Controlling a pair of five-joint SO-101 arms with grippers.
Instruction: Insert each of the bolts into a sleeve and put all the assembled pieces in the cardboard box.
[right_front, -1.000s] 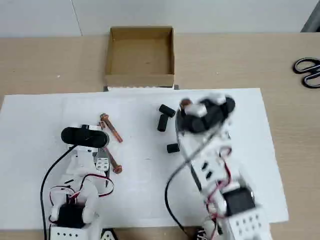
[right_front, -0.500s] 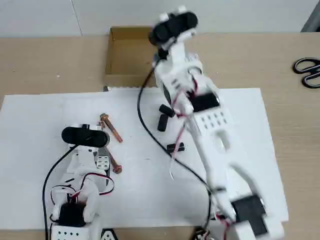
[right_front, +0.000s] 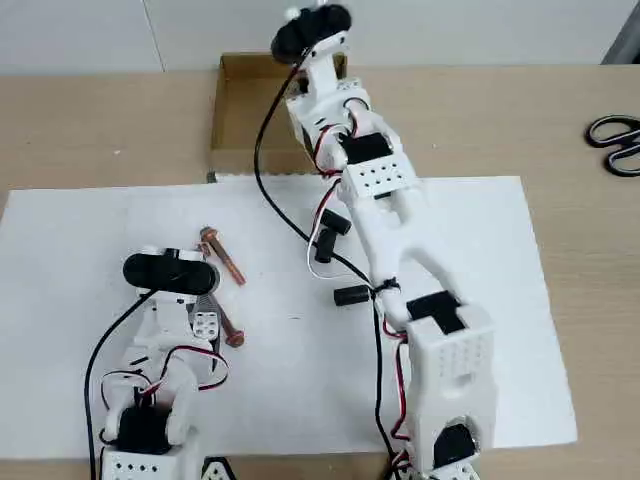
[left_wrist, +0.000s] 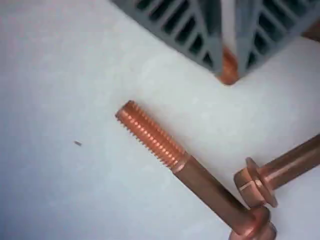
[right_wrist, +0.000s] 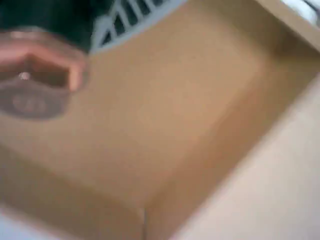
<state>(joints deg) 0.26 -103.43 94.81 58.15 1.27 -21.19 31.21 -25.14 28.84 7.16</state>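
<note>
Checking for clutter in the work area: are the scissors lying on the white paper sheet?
No, the scissors lie on the bare wooden table, apart from the white paper sheet, near the high view's right edge.

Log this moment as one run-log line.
right end effector: shut on sleeved bolt, over cardboard box | left end effector: shut on bare bolt, at paper | loose: two bolts, three sleeves

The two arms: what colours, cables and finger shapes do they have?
Both the left arm and right arm are white plastic with black motors, perforated white panels, a loose black cable and red-and-white wires. Their fingers are grey with ribbed slots.
</note>
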